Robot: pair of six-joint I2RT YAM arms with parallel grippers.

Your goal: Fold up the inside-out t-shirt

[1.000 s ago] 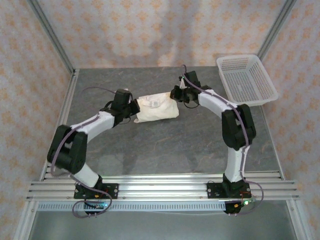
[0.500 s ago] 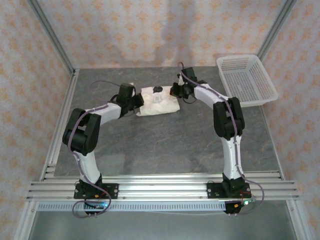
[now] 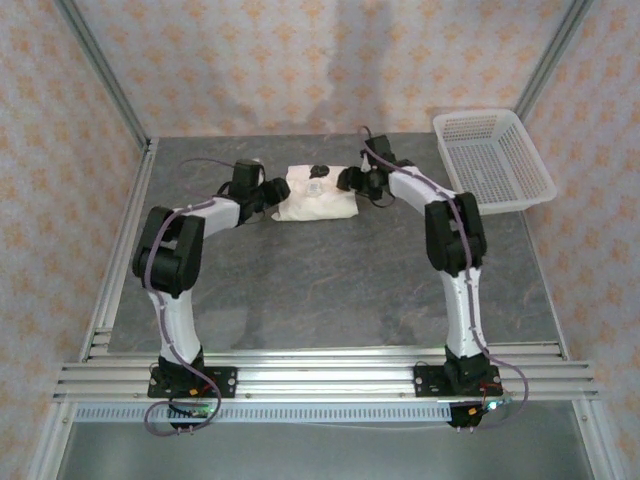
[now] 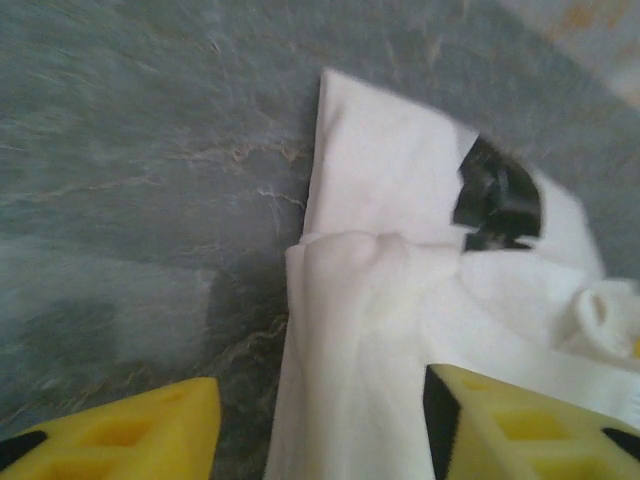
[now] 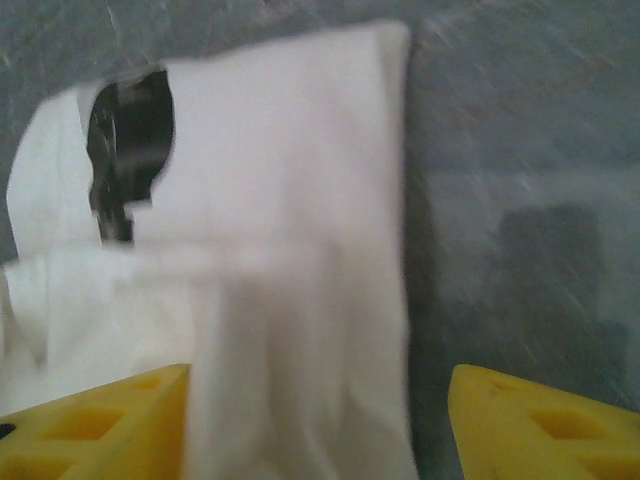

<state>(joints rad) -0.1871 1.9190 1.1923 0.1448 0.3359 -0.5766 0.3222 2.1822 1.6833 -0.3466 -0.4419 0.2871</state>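
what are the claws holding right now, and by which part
Nothing is held. The left claw and the right claw both stand open, one at each end of the folded t-shirt, which lies free on the table.

Robotics lab test cell. A grey stone-look table (image 3: 330, 290) stands inside a frame of aluminium rails (image 3: 320, 376); a white-and-black left arm (image 3: 176, 322) and right arm (image 3: 462, 310) are bolted to it. Peach patterned wall panels (image 3: 300, 60) enclose it. A white mesh basket (image 3: 492, 158) sits well to the right of the jaws of the right gripper (image 3: 352, 181).
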